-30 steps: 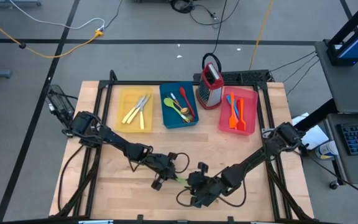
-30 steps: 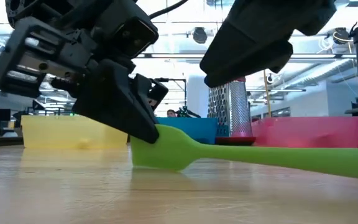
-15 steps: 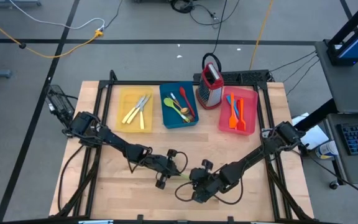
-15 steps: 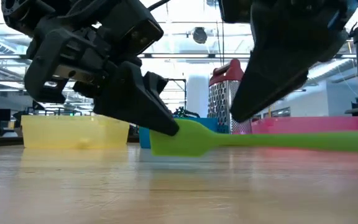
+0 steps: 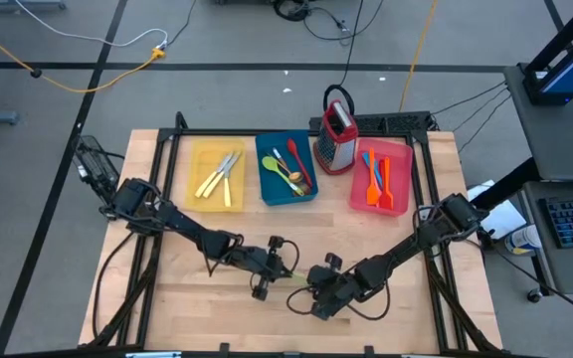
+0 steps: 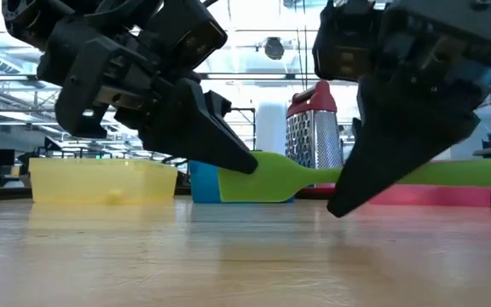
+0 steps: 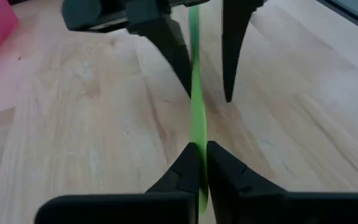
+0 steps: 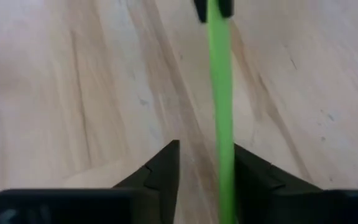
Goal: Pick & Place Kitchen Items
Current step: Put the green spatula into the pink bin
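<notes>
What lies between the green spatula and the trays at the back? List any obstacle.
Nothing visible. The left hand is shut on the green spatula, held clear of the table. The right hand straddles its handle, fingers apart. Bare wood stretches to the yellow tray, blue tray and pink tray.

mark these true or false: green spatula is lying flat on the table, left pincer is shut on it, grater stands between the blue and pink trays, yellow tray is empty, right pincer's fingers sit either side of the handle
1. The green spatula lies flat on the table: false, it is held clear above the wood.
2. The left pincer is shut on it: true.
3. The grater stands between the blue tray and pink tray: true.
4. The yellow tray is empty: false, it holds cutlery.
5. The right pincer has fingers either side of the handle: true.
</notes>
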`<act>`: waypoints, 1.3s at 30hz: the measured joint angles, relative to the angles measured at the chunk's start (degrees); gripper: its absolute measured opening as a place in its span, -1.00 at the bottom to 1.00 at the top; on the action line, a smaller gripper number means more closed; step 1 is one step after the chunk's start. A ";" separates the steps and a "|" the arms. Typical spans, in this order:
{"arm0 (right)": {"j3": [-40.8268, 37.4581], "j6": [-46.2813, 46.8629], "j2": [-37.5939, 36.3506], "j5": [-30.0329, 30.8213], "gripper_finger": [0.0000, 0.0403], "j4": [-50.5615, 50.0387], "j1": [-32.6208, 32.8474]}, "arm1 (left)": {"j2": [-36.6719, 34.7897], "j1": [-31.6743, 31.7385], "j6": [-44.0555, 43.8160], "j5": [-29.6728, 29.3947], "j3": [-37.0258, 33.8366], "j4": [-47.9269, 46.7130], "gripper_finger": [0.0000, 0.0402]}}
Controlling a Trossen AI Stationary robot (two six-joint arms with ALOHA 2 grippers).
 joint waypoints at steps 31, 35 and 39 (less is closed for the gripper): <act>-1.73 7.54 0.00 2.05 -0.99 1.41 0.42 | -0.07 -0.01 -3.21 -5.69 0.00 -3.96 -0.56; -1.75 8.89 0.00 0.48 -0.99 0.59 0.44 | -2.36 -0.05 -5.30 -9.81 -0.01 -6.50 -0.56; -1.73 6.57 -0.95 0.72 -0.99 -3.03 0.70 | -7.33 -0.01 -6.01 -10.85 0.00 -11.97 -0.56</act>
